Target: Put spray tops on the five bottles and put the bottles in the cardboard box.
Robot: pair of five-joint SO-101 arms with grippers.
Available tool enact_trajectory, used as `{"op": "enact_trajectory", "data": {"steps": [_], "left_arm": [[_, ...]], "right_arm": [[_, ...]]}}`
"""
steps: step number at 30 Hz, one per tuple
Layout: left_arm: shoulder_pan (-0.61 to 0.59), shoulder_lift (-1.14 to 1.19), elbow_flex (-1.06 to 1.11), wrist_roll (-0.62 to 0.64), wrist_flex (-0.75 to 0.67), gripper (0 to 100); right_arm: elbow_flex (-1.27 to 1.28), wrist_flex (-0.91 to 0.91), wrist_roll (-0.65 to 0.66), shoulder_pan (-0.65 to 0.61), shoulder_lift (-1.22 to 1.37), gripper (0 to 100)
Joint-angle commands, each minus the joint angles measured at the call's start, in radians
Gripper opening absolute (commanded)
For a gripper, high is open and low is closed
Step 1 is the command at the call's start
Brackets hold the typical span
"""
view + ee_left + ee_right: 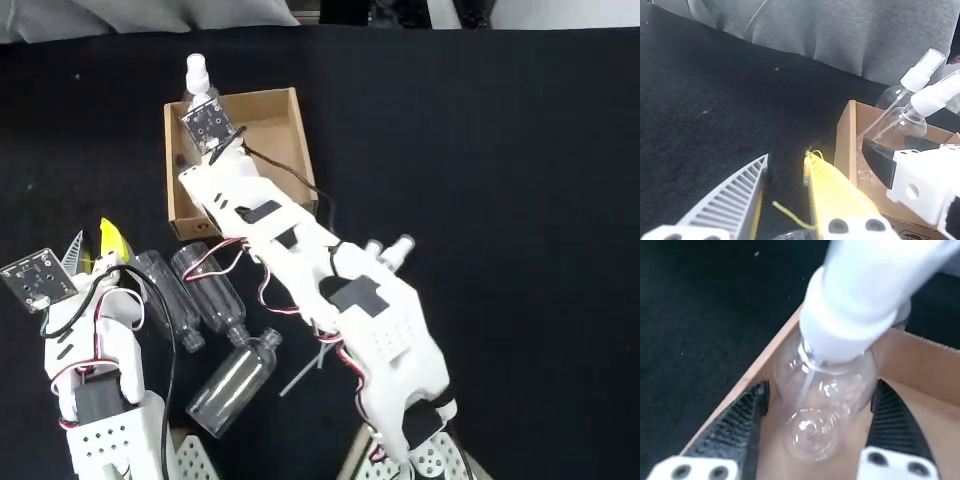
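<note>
standing upright in a corner of the cardboard box (285,125), a capped bottle (825,410) is seen inside the reach of the right gripper (821,387), which is held down over the box from above; whether the bottle is clamped or merely flanked cannot be told. a second capped bottle (890,97) is shown just beside the first, its white spray top tilted outward past the box wall. the left gripper (786,157) is held mostly shut and empty above the black table (500,200), near the box's outer side, with the grey finger (735,200) and the yellow finger (835,200) slightly apart. three bottles without tops are left lying on the table between the two arms: the nearest bare bottle (165,295) beside the left arm, the middle bare bottle (212,292) touching it, and the third bare bottle (235,375) set closer to the arm bases. two loose spray tops (398,250) are seen on the far side of the right arm.
</note>
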Motion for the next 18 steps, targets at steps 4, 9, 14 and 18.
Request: {"op": "enact_trajectory", "data": {"steps": [4, 9, 14, 18], "left_arm": [[-0.007, -0.011, 0.024, -0.011, -0.025, 11], [-0.007, -0.009, 0.024, -0.011, -0.025, 11], [-0.007, -0.009, 0.024, -0.011, -0.025, 11], [-0.007, -0.009, 0.024, -0.011, -0.025, 11]], "right_arm": [[0.001, 0.110, 0.006, -0.012, -0.102, 26.9], [0.047, 0.123, 0.006, -0.011, -0.157, 26.9], [0.096, 0.126, 0.006, -0.011, -0.206, 26.7], [0.133, 0.126, 0.006, -0.011, -0.240, 26.6]]}}
